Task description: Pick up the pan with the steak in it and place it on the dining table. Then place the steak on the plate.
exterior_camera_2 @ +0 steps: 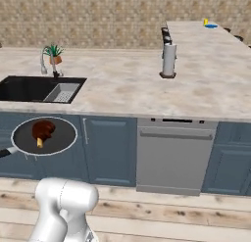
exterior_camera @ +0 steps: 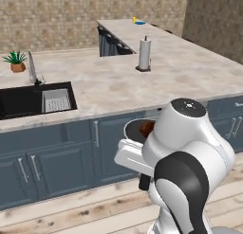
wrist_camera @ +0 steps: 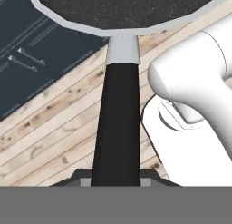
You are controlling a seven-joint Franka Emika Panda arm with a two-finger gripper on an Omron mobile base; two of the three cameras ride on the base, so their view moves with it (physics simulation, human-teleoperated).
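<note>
The black pan (exterior_camera_2: 62,137) with its silvery rim hangs in the air in front of the dark blue cabinet fronts, below the counter's edge. The reddish-brown steak (exterior_camera_2: 43,130) lies in it. From the left base view, the pan (exterior_camera: 133,130) and steak (exterior_camera: 147,129) peek out from behind my white arm. In the hand view, the pan (wrist_camera: 127,10) is at the top and its black handle (wrist_camera: 117,123) runs down into my gripper (wrist_camera: 115,182), which is shut on it. The dining table is out of view; a small blue plate is far back on the counter.
A stone counter (exterior_camera: 118,81) carries a black sink (exterior_camera: 28,99) with a faucet (exterior_camera: 33,69), a potted plant (exterior_camera: 17,61) and a paper towel roll (exterior_camera: 144,54). A dishwasher (exterior_camera_2: 172,155) sits among the cabinets. Wooden floor (exterior_camera_2: 171,211) lies below.
</note>
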